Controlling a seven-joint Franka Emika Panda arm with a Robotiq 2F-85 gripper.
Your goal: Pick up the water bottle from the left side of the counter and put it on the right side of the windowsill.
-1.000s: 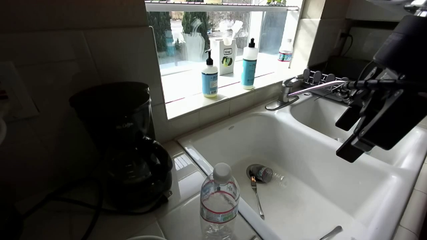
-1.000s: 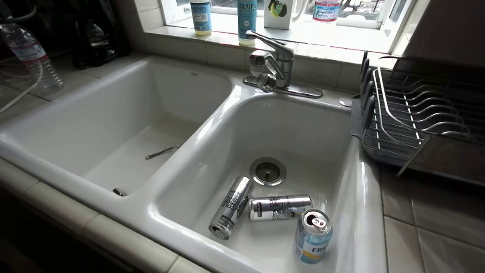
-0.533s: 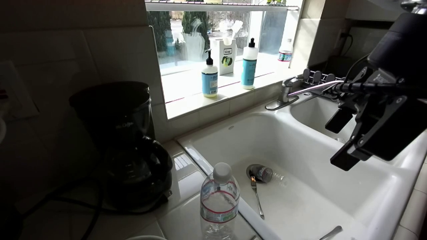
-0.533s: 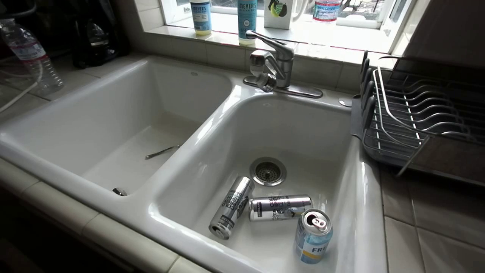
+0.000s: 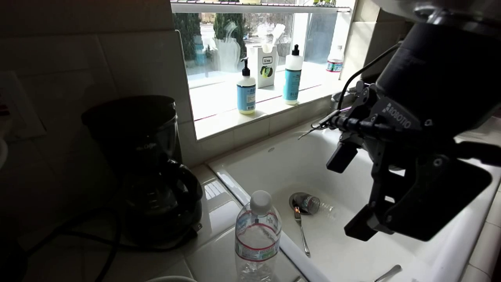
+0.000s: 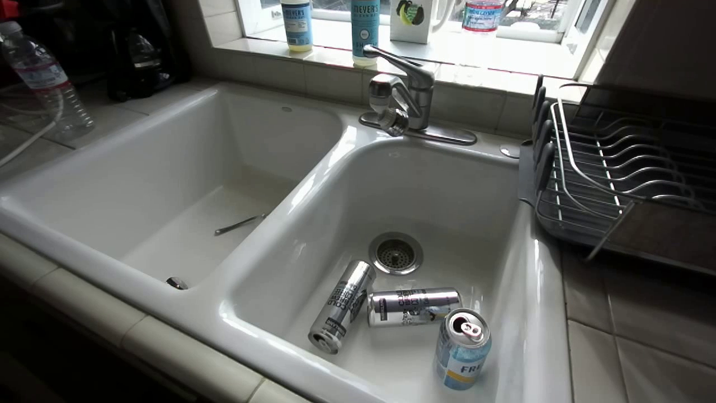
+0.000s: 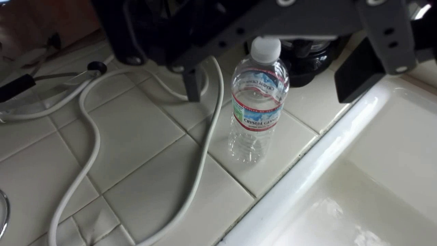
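Wrist view: capped Crystal Geyser water bottle (image 7: 258,102) upright on white tiled counter (image 7: 133,133), between white cord (image 7: 202,160) and sink rim (image 7: 297,179). Robotiq gripper (image 5: 351,191) apart from bottle, fingers spread wide.

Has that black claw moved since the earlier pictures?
Yes. In an exterior view, the gripper has moved leftward and lower in the picture, and now hides much more of the faucet.

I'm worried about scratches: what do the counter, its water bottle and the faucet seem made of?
Counter: probably glazed ceramic tile, glossy with grout lines. Water bottle: apparently thin clear plastic, see-through with ribbed sides. Faucet: shiny metal, perhaps chrome-plated, with bright reflections.
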